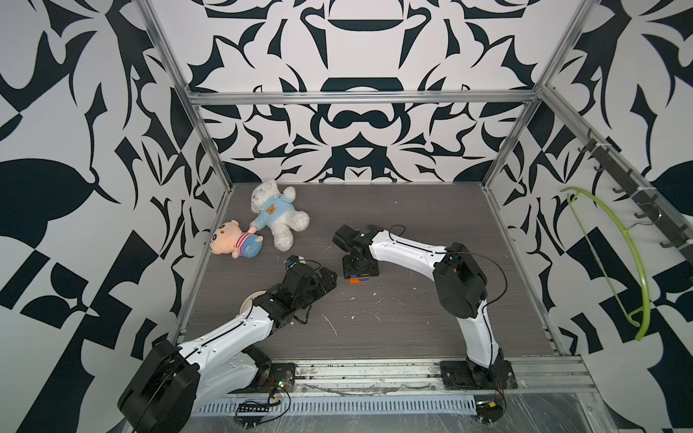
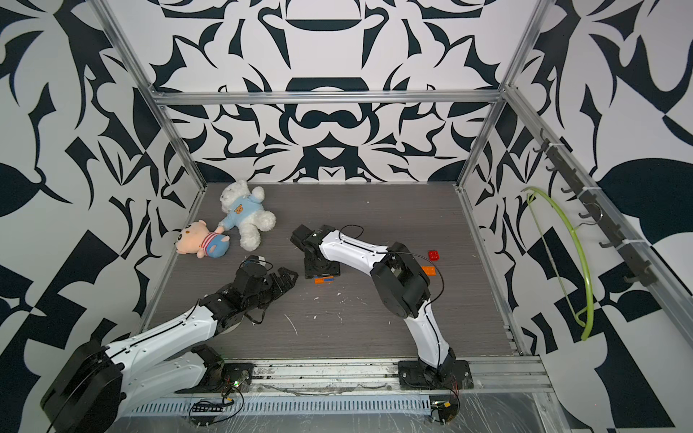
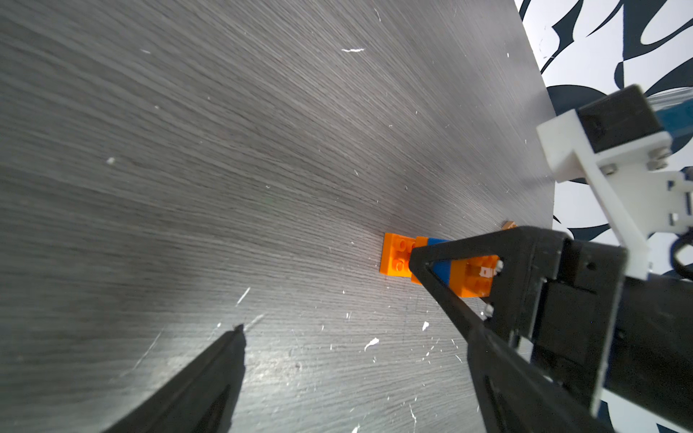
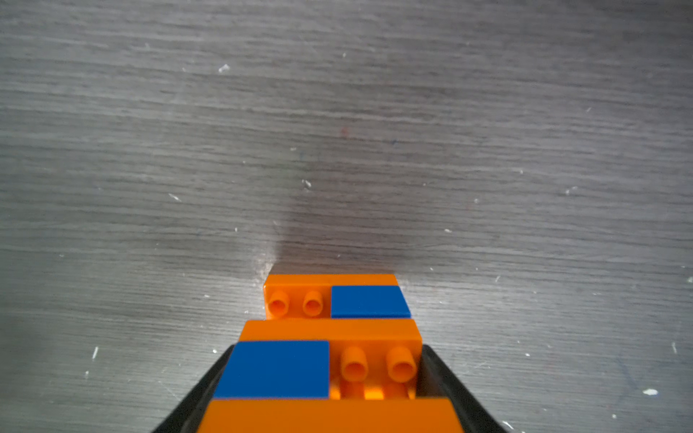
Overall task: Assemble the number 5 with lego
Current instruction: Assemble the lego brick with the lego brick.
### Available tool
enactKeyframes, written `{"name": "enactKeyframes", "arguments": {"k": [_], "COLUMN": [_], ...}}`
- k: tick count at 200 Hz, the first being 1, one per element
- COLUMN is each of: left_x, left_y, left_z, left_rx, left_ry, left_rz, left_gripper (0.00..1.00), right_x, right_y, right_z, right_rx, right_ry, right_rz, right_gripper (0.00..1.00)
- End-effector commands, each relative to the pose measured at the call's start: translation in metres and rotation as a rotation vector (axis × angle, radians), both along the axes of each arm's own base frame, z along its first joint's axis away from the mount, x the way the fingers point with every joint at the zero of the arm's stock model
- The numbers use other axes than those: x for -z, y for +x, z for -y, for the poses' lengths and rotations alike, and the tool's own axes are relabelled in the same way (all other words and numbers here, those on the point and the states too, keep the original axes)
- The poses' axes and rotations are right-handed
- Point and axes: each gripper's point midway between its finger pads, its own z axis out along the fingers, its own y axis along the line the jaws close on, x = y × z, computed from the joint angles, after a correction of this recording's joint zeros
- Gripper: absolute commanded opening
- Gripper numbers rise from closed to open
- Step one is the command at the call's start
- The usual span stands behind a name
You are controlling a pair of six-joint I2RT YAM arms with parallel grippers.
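In both top views the right end effector (image 1: 359, 268) points down onto a flat lego build (image 1: 359, 280) of orange and blue studded plastic bricks. It sits near the middle of the grey wood-grain counter (image 1: 412, 337), well apart from every edge. The left end effector (image 1: 327, 282) lies just beside it, jaws apart. A white plush bear in a blue jumper (image 1: 279, 215) and a peach-faced plush doll (image 1: 234, 240) fill the far left corner; the near half is open. In a top view a small red brick (image 2: 434, 255) and a loose orange brick (image 2: 428, 270) sit toward the right edge.

Left wrist view: one black finger (image 3: 221, 375) stands well apart from the lego build (image 3: 397, 258); the other seems to merge with the right end effector behind it.

Right wrist view: the right end effector (image 4: 330, 360) is clamped on the near end of the lego build (image 4: 330, 330), a finger (image 4: 442, 390) against each side, bare counter ahead.
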Motion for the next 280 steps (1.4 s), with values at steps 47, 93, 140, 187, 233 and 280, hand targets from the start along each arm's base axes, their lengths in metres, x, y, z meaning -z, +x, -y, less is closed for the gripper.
{"name": "enactKeyframes", "arguments": {"k": [47, 93, 140, 187, 233, 280], "left_x": [-0.01, -0.012, -0.012, -0.011, -0.012, -0.012], "left_y": [0.002, 0.002, 0.0, 0.0, 0.002, 0.003], "left_z": [0.002, 0.003, 0.001, 0.001, 0.004, 0.006], "left_rx": [0.005, 0.007, 0.006, 0.008, 0.01, 0.016], "left_ry": [-0.015, -0.018, -0.019, -0.015, -0.021, -0.021], "left_rz": [0.013, 0.014, 0.018, 0.015, 0.016, 0.009], "left_gripper": [0.99, 0.99, 0.99, 0.99, 0.99, 0.99], "right_x": [0.003, 0.004, 0.006, 0.006, 0.011, 0.016], "right_y": [-0.006, -0.007, -0.009, -0.01, -0.014, -0.014], "right_z": [0.005, 0.004, 0.003, 0.006, 0.007, 0.012], "right_rx": [-0.022, -0.027, -0.03, -0.031, -0.027, -0.039], "right_ry": [-0.039, -0.042, -0.054, -0.066, -0.056, -0.088], "right_rz": [-0.011, -0.008, -0.006, -0.005, -0.015, -0.025], "right_gripper": [0.63, 0.63, 0.63, 0.63, 0.63, 0.62]}}
